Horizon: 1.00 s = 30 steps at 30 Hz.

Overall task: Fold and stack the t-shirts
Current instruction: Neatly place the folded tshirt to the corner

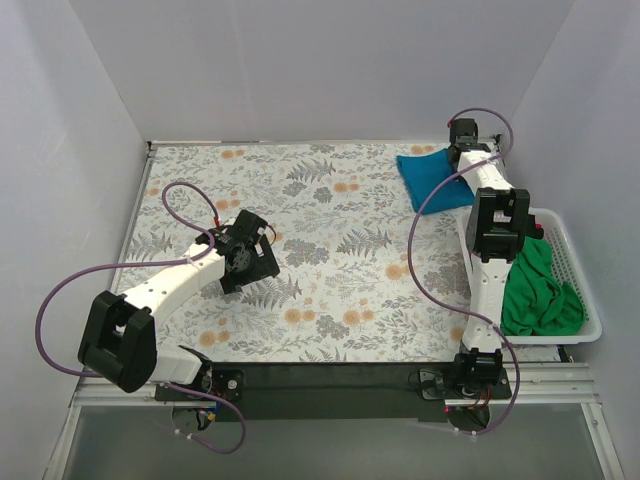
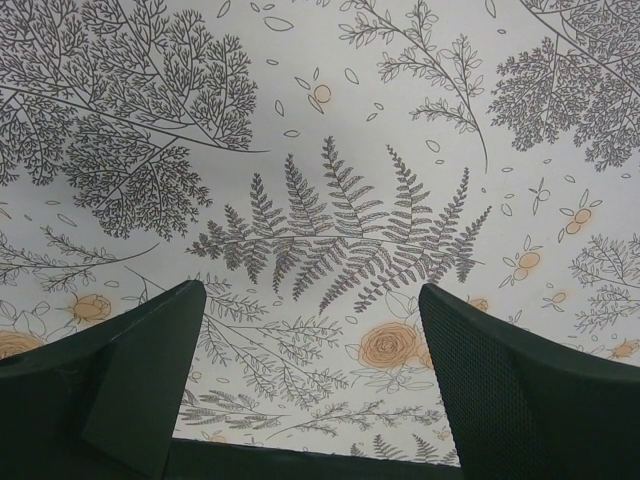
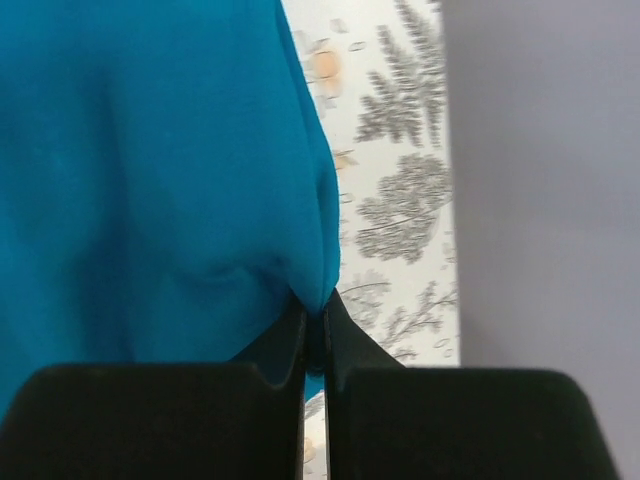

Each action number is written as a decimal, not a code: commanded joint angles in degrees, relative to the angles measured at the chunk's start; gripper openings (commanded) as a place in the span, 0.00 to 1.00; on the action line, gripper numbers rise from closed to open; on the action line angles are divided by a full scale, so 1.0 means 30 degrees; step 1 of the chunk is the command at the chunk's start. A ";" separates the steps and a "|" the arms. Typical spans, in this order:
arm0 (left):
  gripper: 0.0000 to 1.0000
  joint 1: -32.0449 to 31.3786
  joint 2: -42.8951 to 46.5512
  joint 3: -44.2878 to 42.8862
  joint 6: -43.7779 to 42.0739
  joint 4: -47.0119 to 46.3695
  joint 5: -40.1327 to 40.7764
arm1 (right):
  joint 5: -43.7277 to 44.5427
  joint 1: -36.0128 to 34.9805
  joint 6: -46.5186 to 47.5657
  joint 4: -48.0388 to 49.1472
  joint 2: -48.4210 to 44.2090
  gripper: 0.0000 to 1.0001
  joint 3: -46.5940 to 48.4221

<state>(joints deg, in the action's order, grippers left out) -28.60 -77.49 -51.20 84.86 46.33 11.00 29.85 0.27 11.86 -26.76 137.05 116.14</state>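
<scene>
From its base at the near edge, the left arm reached a little way over the left half of the table (image 1: 330, 200), elbow folded back and wrist angled down. The left pincer (image 1: 268, 255) hung over bare flowered cloth with its jaws spread wide and nothing between them. It looked to be waiting its turn.

Further along, at the right edge, a green t-shirt (image 1: 540, 290) lay crumpled and unfolded in the white basket (image 1: 585, 300).

The right arm stretched almost straight from the near edge toward the far right corner, its wrist dipped. The right pincer (image 3: 322, 315) was there, its jaws closed to a hairline on the hem of the teal t-shirt (image 3: 150, 180). That shirt lay as a folded block in the far right corner, just inside the far edge.

The step in hand seemed to be setting down the first folded shirt as the base of the stack. The next move probably called for a clean opening of the jaws and a straight withdrawal, so the fold was not dragged open. After that, the green shirt would need to be brought out onto the table.
</scene>
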 commanded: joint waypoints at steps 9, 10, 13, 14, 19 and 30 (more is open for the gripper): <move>0.87 0.0070 0.0226 -0.0834 0.0220 0.0701 0.0140 | 0.2091 0.1695 -0.0173 0.1509 0.0076 0.01 0.1395; 0.87 0.0070 0.0197 -0.0892 0.0190 0.0672 0.0140 | 0.2440 0.1812 -0.0173 0.1538 0.0135 0.01 0.1424; 0.87 0.0070 0.0080 -0.0922 0.0190 0.0671 0.0140 | 0.2590 0.2017 -0.0261 0.1743 0.0194 0.01 0.1424; 0.87 0.0070 0.0050 -0.0951 0.0190 0.0642 0.0140 | 0.2823 0.2047 -0.0377 0.1773 0.0223 0.01 0.1424; 0.87 0.0070 0.0138 -0.0981 0.0190 0.0584 0.0082 | 0.3001 0.2165 -0.0846 0.1773 -0.0215 0.15 0.0928; 0.86 0.0070 0.1748 -0.0746 0.0424 0.0905 0.0521 | 0.3677 0.2136 -0.2456 0.1597 -0.2962 0.50 -0.1150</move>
<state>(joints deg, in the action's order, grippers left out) -28.60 -75.92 -52.40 85.56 48.12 11.18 39.70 6.42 7.35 -23.46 135.98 114.24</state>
